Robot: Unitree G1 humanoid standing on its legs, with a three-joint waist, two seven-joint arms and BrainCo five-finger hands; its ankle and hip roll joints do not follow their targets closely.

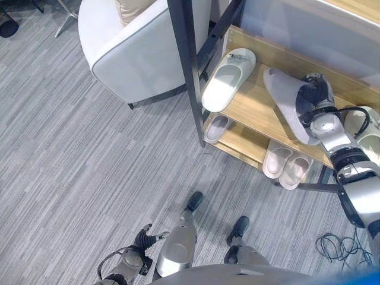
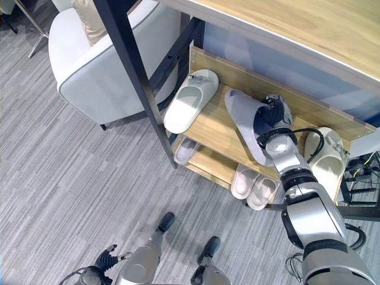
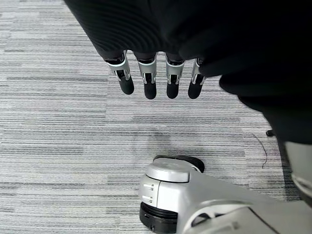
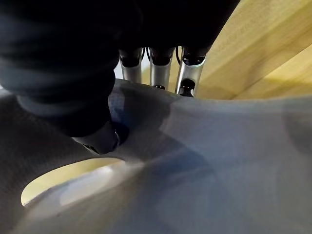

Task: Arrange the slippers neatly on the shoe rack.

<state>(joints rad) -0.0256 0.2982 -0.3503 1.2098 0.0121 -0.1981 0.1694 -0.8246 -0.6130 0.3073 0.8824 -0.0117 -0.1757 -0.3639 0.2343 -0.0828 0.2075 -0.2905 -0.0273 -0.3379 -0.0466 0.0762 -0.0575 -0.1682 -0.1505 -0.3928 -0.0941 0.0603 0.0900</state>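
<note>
1. Where right hand (image 2: 274, 119) meets grey slipper (image 2: 244, 122): fingers behind the strap, thumb (image 4: 100, 139) pressed on its near face, pinching the slipper's edge.
2. Grey slipper tilted, toe toward the back board of shoe rack (image 2: 217, 133), on the rack's upper wooden shelf.
3. White slipper (image 2: 189, 100) flat on same shelf near the rack's left end, sole down, apart from the grey one.
4. Cream slipper (image 2: 329, 160) at the shelf's right end, just beside the right forearm.
5. Lower shelf: pale pink pair (image 2: 254, 185) side by side; single grey slipper's toe (image 2: 185, 150) under the left end.
6. Left hand (image 1: 144, 239) low by the robot's side over grey carpet (image 1: 71, 160), fingers (image 3: 148, 80) straight, holding nothing.
7. White armchair (image 1: 133, 50) beyond the rack's dark frame post.
</note>
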